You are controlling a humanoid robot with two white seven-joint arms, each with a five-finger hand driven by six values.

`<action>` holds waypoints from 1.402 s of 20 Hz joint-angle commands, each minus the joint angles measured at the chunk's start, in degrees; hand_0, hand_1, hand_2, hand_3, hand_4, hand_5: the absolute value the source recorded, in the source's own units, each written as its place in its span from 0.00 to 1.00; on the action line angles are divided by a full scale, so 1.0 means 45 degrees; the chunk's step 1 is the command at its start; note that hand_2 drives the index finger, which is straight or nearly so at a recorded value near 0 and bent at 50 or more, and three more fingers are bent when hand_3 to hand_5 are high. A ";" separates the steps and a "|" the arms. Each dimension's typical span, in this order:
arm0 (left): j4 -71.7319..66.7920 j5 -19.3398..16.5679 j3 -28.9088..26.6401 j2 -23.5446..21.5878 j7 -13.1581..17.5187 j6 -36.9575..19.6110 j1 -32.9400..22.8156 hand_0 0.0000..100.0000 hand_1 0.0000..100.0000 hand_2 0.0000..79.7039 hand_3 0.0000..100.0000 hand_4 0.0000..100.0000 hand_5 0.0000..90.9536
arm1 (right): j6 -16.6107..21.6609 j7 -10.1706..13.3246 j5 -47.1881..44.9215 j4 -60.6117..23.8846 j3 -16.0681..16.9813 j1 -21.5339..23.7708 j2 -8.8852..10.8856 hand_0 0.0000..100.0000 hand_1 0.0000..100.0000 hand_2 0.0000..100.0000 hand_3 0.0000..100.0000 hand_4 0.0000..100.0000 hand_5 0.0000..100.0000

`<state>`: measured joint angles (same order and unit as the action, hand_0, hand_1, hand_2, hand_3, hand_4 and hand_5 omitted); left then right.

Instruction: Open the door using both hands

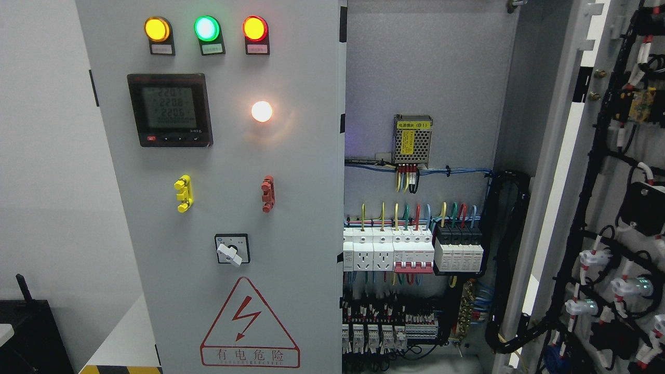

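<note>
Head view: right cabinet door (pixel 613 208) swung fully open, exposing breakers (pixel 410 252) right of closed left door (pixel 228 208); neither hand visible, state unknown.

Two doors (pixel 218 208), four indicator lamps (pixel 206 28), one meter (pixel 170 109), two handles (pixel 183 193), one rotary switch (pixel 231 250), perhaps three white sockets (pixel 368 255)

Single head view, tilted downward — close to an electrical cabinet (pixel 332 208), at about the height of its meter (pixel 170 109). Closed left door (pixel 218 208) filling the centre-left of the frame, cut off at top and bottom. Open interior with breakers (pixel 410 249) at centre-right, swung-out right door (pixel 613 208) seen from its inner side at the right edge. Pale wall (pixel 47 156) at far left. No second view — nothing shared.
</note>
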<state>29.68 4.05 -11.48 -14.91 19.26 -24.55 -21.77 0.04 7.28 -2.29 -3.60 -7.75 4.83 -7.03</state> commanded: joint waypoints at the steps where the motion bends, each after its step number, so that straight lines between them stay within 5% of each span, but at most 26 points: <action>1: -0.7432 -0.0372 0.0989 0.3134 -0.0178 0.0144 0.2374 0.12 0.39 0.00 0.00 0.00 0.00 | -0.0008 0.0003 0.0000 0.0000 0.0003 0.0000 0.0000 0.12 0.39 0.00 0.00 0.00 0.00; 4: -0.7748 -0.0372 0.1163 0.3663 -0.0178 0.0513 0.3215 0.12 0.39 0.00 0.00 0.00 0.00 | -0.0008 0.0003 0.0000 0.0000 0.0003 0.0000 0.0000 0.12 0.39 0.00 0.00 0.00 0.00; 9: -0.7592 -0.0372 0.1477 0.3742 -0.0197 0.3285 0.3938 0.12 0.39 0.00 0.00 0.00 0.00 | -0.0008 0.0003 0.0000 0.0000 0.0003 0.0000 0.0000 0.12 0.39 0.00 0.00 0.00 0.00; 13: -0.7591 -0.0372 0.1477 0.3742 -0.0217 0.3912 0.4291 0.12 0.39 0.00 0.00 0.00 0.00 | -0.0008 0.0003 0.0000 0.0000 0.0003 0.0000 0.0000 0.12 0.39 0.00 0.00 0.00 0.00; 16: -0.7591 -0.0372 0.1477 0.3742 -0.0917 0.4693 0.4291 0.12 0.39 0.00 0.00 0.00 0.00 | -0.0008 0.0003 0.0000 0.0000 -0.0017 0.0000 0.0000 0.12 0.39 0.00 0.00 0.00 0.00; 23: -0.7591 -0.0372 0.1497 0.3742 -0.1291 0.4832 0.4291 0.12 0.39 0.00 0.00 0.00 0.00 | -0.0008 0.0003 0.0000 0.0000 0.0003 0.0000 0.0000 0.12 0.39 0.00 0.00 0.00 0.00; 28: -0.7397 -0.0372 0.1516 0.3742 -0.2248 0.4675 0.4291 0.12 0.39 0.00 0.00 0.00 0.00 | -0.0008 0.0003 0.0000 -0.0097 0.0022 0.0000 0.0000 0.12 0.39 0.00 0.00 0.00 0.00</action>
<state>-1.72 2.38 -5.41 -0.84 10.77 -2.68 -2.71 0.04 7.28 -2.26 -3.62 -7.72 4.83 -7.03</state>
